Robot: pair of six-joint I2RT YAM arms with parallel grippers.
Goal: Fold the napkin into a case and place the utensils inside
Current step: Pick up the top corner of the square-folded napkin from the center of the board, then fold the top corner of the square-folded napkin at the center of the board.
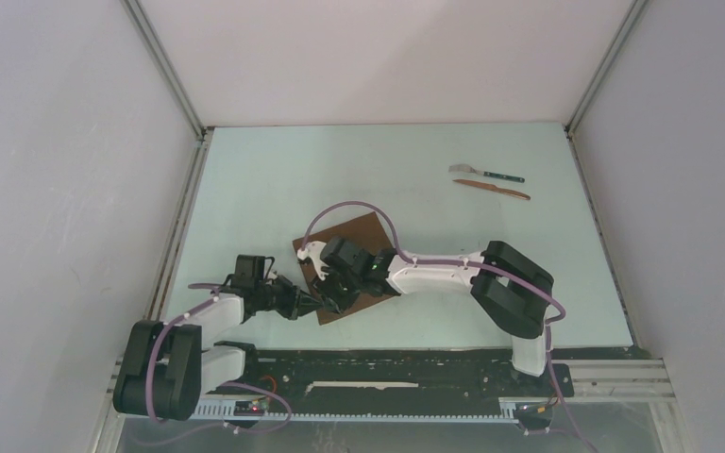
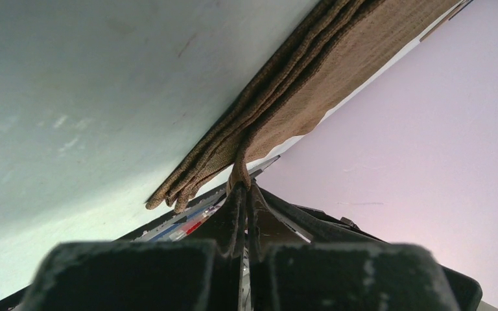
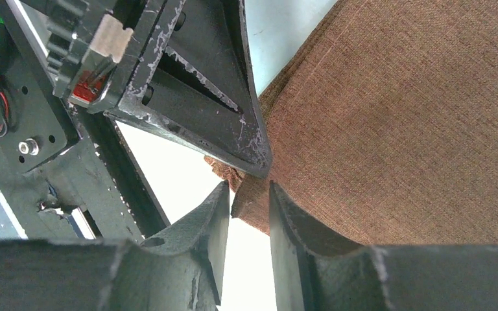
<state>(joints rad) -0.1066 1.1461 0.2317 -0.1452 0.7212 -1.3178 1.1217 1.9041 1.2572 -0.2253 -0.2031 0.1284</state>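
Cloth shows in both wrist views: the dark-brown woven napkin (image 1: 363, 234) lies on the pale green table (image 1: 264, 179), at the middle of its near half and turned so that one corner points far and another near. In the top view both arms reach in to the napkin's near-left edge. The left gripper (image 2: 245, 188) comes from the left. Its black jaws are pressed fully together and pinch a small tuck of the napkin's edge, which is pulled up into a peak at the tips. Just beside that peak the left wrist view shows several stacked layers of cloth (image 2: 337, 71) lying flat on the table, so the napkin is folded over at this side. The right gripper (image 3: 248, 197) comes from the right, across the napkin, and its tips sit right next to the left gripper's tip. Its jaws stand a narrow gap apart, with the napkin's corner lying between the tips; they are not closed on the cloth, and pale table shows through the gap nearer the camera. Well apart from all this, at the far right of the table, lie the silver-headed fork with a dark teal handle (image 1: 487, 174) and, just near of it, the thin reddish-brown knife (image 1: 493, 189), roughly parallel to each other.
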